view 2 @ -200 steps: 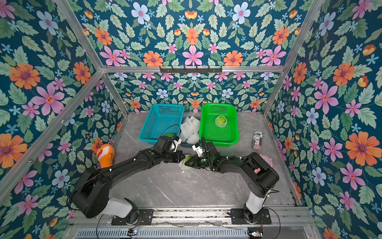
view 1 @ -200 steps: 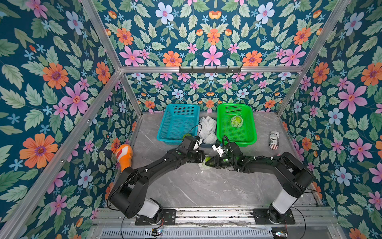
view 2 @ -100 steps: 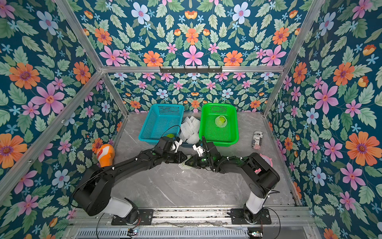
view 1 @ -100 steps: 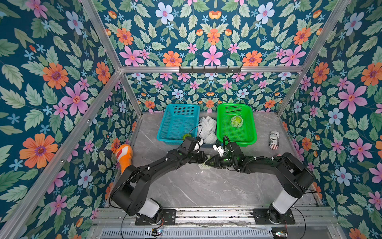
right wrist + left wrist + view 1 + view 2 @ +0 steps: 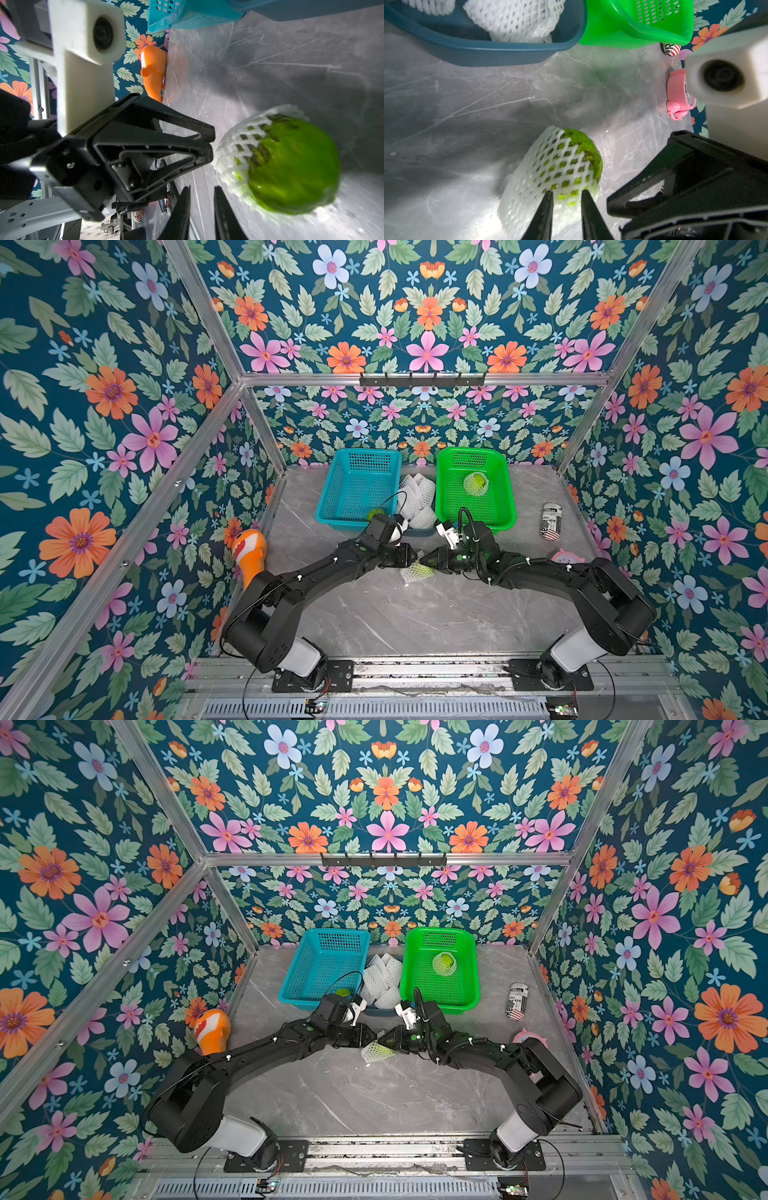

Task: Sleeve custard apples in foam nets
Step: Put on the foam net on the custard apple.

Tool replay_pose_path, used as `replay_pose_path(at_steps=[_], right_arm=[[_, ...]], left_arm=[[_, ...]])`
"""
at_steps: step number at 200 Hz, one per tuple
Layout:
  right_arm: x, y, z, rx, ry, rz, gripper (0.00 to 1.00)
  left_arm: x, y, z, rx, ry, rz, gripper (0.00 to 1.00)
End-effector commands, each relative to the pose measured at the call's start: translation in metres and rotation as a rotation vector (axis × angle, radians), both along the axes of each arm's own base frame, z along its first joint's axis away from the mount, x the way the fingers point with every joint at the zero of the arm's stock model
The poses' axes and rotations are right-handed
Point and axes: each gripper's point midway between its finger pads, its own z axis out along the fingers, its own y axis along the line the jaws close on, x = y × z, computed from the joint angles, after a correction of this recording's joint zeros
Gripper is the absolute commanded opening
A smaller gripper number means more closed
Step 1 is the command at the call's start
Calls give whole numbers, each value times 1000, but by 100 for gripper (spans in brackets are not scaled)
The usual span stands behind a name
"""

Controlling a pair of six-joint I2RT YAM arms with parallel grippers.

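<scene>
Table (image 5: 374, 614): grey marble, work at centre; custard apple (image 5: 295, 170): half-sleeved, on table between both grippers, just near of their tips, bare end facing right; foam net (image 5: 550, 166): axis left-right, slack tail leftward; left gripper (image 5: 566, 194): jaws narrowly apart, tips at net, nearer; right gripper (image 5: 201, 189): narrow gap, empty, just beside bare end.

Custard apple (image 5: 475, 483) in right basket (image 5: 482, 512) (rear)

Soft white foam net (image 5: 550, 166) over bumpy custard apple (image 5: 588, 153); glossy marbled table (image 5: 488, 99); perforated plastic basket (image 5: 612, 25).
</scene>
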Motion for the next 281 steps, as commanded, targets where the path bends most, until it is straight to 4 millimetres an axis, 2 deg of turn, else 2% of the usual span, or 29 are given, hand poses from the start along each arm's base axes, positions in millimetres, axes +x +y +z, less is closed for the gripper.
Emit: replay_pose_path(at_steps=[1, 61, 80, 105, 112, 144, 166, 199, 281], right_arm=[[0, -5, -3, -31, -14, -14, 22], [2, -6, 9, -19, -40, -16, 22], [4, -14, 13, -37, -57, -41, 23], [8, -33, 15, -89, -72, -99, 25], [8, -37, 15, -104, -73, -103, 24], [14, -53, -1, -165, -44, -156, 22], [16, -53, -11, -171, -30, -158, 21], [22, -54, -25, -196, -7, -179, 20], [34, -56, -42, -233, 33, -216, 20]], left_arm=[[4, -1, 4, -3, -26, -2, 27], [8, 1, 12, 0, -52, 11, 34], [7, 4, 16, 8, -69, 13, 39], [2, 11, 20, 18, -84, 18, 56], [-1, 13, 19, 18, -85, 11, 58], [-14, 25, 6, 42, -111, -4, 69], [-19, 30, 1, 81, -184, -25, 75], [-22, 30, 2, 126, -285, -67, 90], [-16, 15, 5, 306, -441, -284, 93]])
